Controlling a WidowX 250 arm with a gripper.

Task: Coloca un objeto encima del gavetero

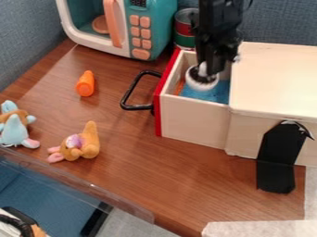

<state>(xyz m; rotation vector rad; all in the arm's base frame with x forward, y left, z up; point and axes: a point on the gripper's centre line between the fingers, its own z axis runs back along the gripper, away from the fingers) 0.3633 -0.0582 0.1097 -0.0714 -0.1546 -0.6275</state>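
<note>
Two soft toys lie toward the desk's (133,148) near left edge: a blue and brown one (14,127), its parts too tangled to sort out, then an orange one (86,143). Below them, a clear panel (74,187) blurs what lies under it. Near the orange toy, farther back, is a carrot (85,84). The microwave (139,30) stands at the back, its top cut off from where I'm standing; its handle partly hides a round tan thing (100,24). Just right of it, the arm covers part of a can (184,30). The drawer (195,122) is pulled out, and a round white thing (202,84) sits low inside it, partly hidden by the gripper (210,71) right above. I can't tell whether the gripper has hold of it. Rightmost, the cabinet (275,78) runs out of sight, a black piece (277,159) against its front.
</note>
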